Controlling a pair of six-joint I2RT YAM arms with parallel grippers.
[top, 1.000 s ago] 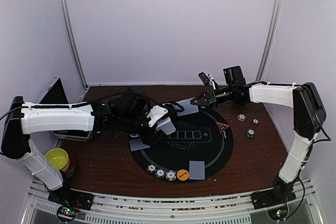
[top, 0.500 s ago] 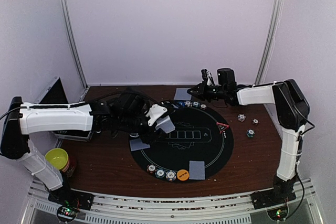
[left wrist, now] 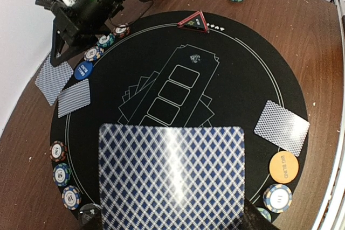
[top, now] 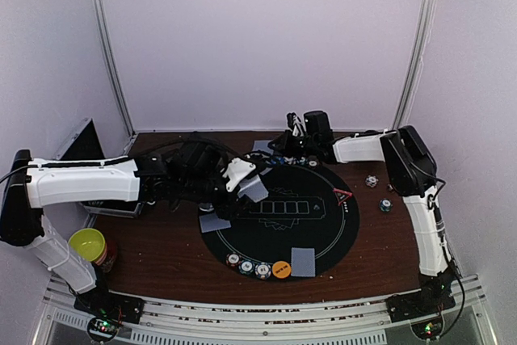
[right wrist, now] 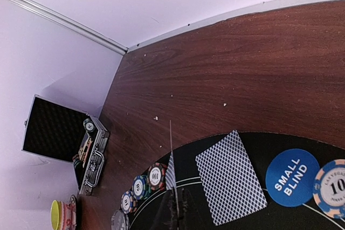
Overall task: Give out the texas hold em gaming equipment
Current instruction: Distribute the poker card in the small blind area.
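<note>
**Two cards up, two spots to fill**

My left hand (top: 246, 182) pinches a card (left wrist: 172, 176) flat over the black mat (top: 323, 236), at its 9 o'clock side. My right hand (top: 275, 149) is closed on a second card (left wrist: 53, 79) at 11 o'clock, so it is nearer the far rim.

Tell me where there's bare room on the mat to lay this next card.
Free: the mat's right side, between the red triangle marker and the near-edge card. Crowded: the far rim, with chips, blue button, a laid card and the right pincer.

Pale lilac walls (top: 258, 38), dark wooden table (top: 161, 256)
</note>
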